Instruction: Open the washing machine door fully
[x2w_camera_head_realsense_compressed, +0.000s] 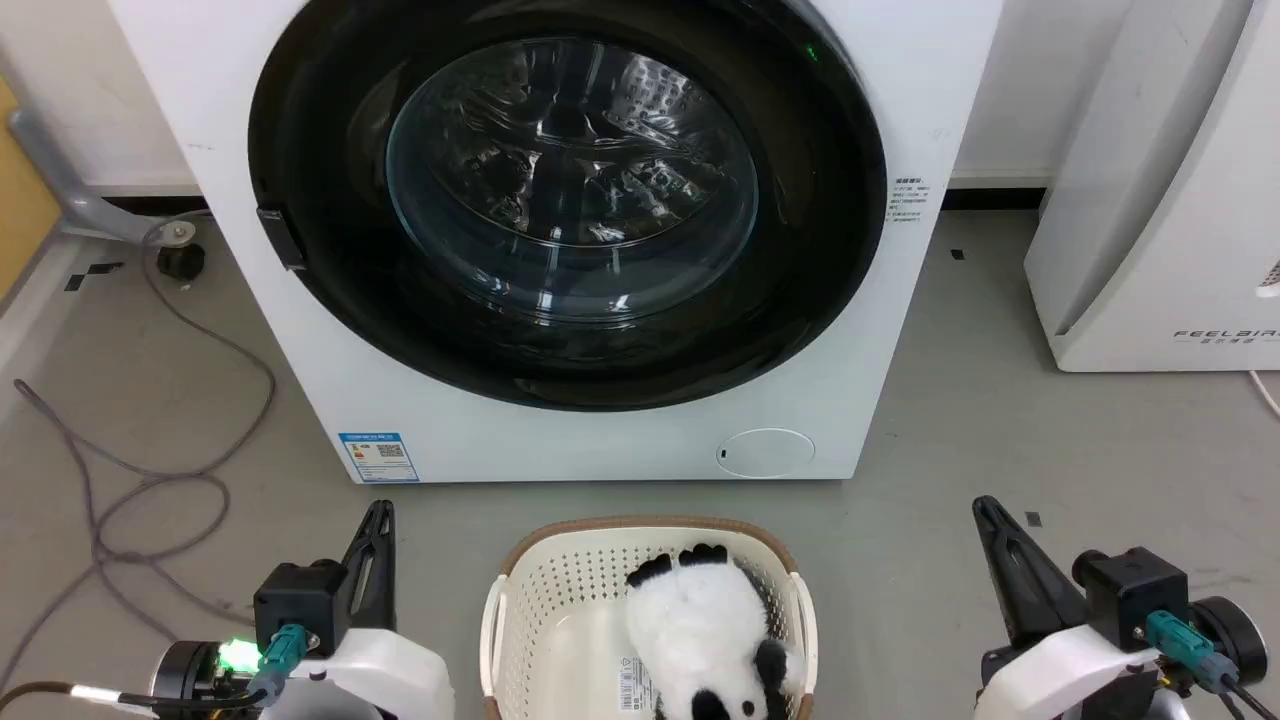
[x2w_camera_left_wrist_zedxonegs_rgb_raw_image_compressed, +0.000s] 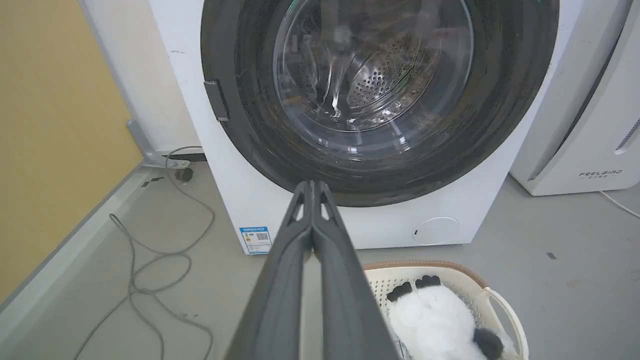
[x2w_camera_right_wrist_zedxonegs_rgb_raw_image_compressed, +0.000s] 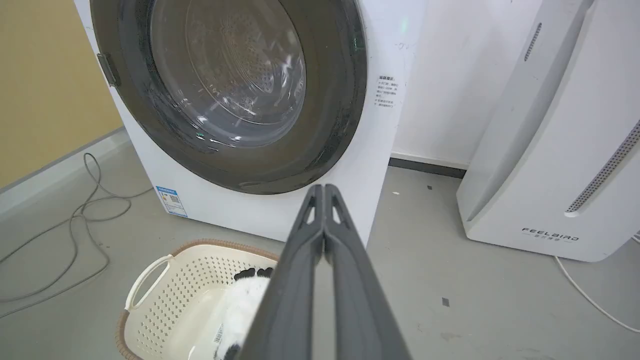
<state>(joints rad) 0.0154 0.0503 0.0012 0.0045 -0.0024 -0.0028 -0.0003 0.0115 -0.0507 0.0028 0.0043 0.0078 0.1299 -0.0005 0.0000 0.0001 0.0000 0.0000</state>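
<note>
The door (x2w_camera_head_realsense_compressed: 568, 195) is shut, set flush in the front of the machine (x2w_camera_head_realsense_compressed: 600, 445), with its glass bowl facing outward. A small dark tab (x2w_camera_head_realsense_compressed: 281, 238) is carried on the door's rim toward the machine's left side. It is judged to be the handle, so the hinge is taken to lie on the opposite rim, though that is not shown. The left end effector (x2w_camera_head_realsense_compressed: 380, 512) is held low before the machine's lower left corner, its fingers pressed together on nothing. The right end effector (x2w_camera_head_realsense_compressed: 985, 505) is likewise closed and empty, off the machine's lower right corner. Both are well apart from the door. A basket (x2w_camera_head_realsense_compressed: 520, 590) holding a plush toy (x2w_camera_head_realsense_compressed: 700, 620) stands just in front of the machine, below the door.

The step in hand is judged to be the reach to the tab. It is best made by the left end effector, with a fingertip hooked behind the tab's edge before any pull is applied. The pull should be led along an arc about the far rim rather than straight out, and the arm kept above the basket.
</note>
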